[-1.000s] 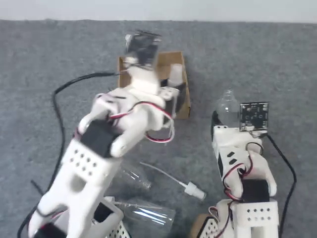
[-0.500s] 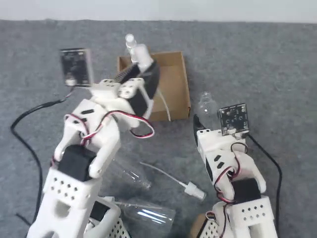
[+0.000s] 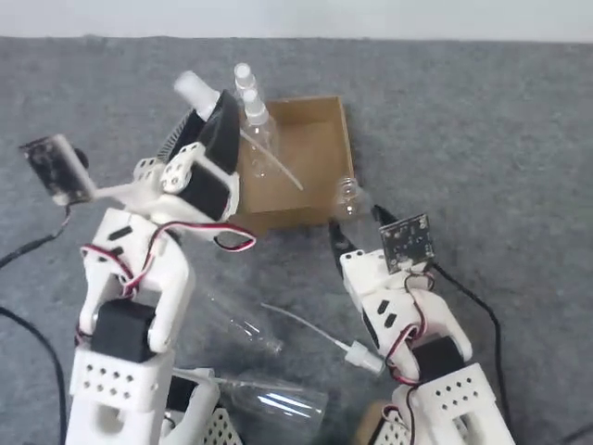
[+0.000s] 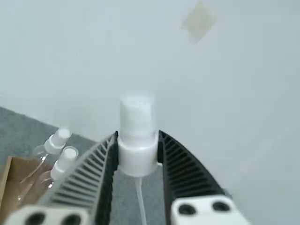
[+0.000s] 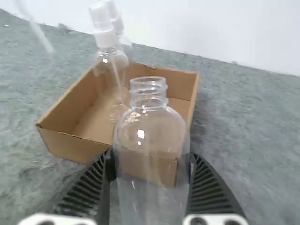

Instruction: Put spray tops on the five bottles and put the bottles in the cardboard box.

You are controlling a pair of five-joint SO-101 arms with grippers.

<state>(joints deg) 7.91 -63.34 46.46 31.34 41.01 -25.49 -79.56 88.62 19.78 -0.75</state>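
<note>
My left gripper [image 3: 209, 104] is shut on a white spray top [image 3: 191, 86], raised over the left edge of the cardboard box [image 3: 315, 158]; its thin tube slants down over the box. The left wrist view has that spray top [image 4: 136, 112] pinched between the jaws of the left gripper [image 4: 137, 138]. Two capped bottles [image 3: 252, 111] stand in the box's back left corner. My right gripper [image 3: 358, 222] is shut on an open clear bottle [image 3: 347, 193] just off the box's front right corner. The right wrist view shows this bottle [image 5: 150, 126] upright in the right gripper [image 5: 149, 161], before the box [image 5: 70, 136].
A loose spray top [image 3: 363, 356] with a long tube lies on the grey carpet between the arms. Two empty clear bottles [image 3: 243, 326] [image 3: 278, 399] lie near the left arm's base. A black cable [image 3: 18, 250] runs along the left side.
The left arm has swung left and lifted the spray top from above the box to beside its left edge. The right arm has carried its bottle left, toward the box's front right corner.
</note>
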